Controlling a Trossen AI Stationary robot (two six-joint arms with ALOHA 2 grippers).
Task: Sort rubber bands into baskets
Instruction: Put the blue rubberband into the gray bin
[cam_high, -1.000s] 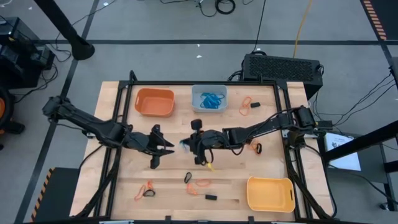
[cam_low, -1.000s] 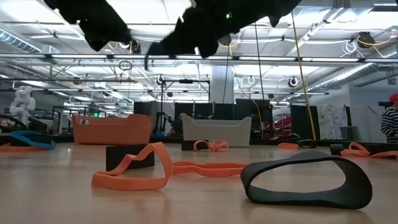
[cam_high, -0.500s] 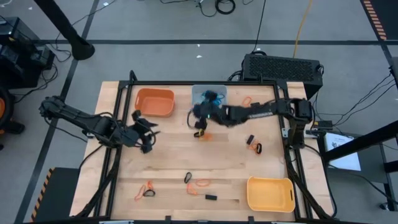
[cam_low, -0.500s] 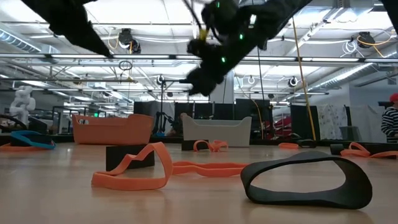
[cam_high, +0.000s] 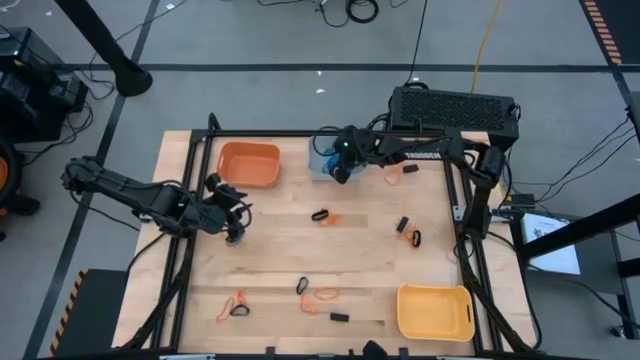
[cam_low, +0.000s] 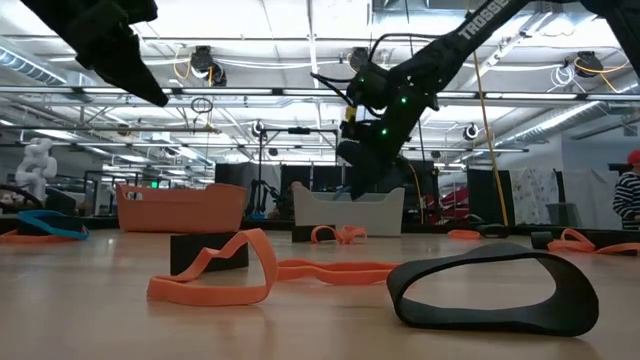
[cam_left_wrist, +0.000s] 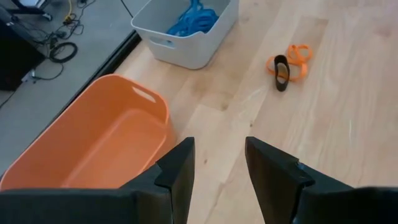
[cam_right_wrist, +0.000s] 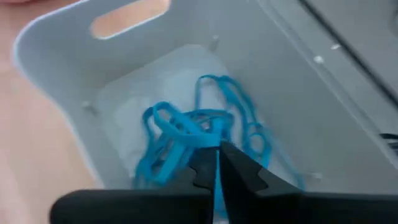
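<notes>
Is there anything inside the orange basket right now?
No, in the left wrist view the orange basket shows only its bare floor, while blue rubber bands lie in the pale basket.

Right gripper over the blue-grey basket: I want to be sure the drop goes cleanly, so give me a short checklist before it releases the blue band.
1. Right gripper above the pale blue-grey basket, inside its rim: ok.
2. Blue rubber band pinched between its nearly closed fingers: ok; a thin blue strand runs between them.
3. Basket holds only blue bands: ok, as far as the right wrist view shows.
4. Left gripper clear of the drop, near the orange basket, fingers open and empty: ok.
5. Band free of the pile below, so it will not drag others out: cannot tell.
</notes>
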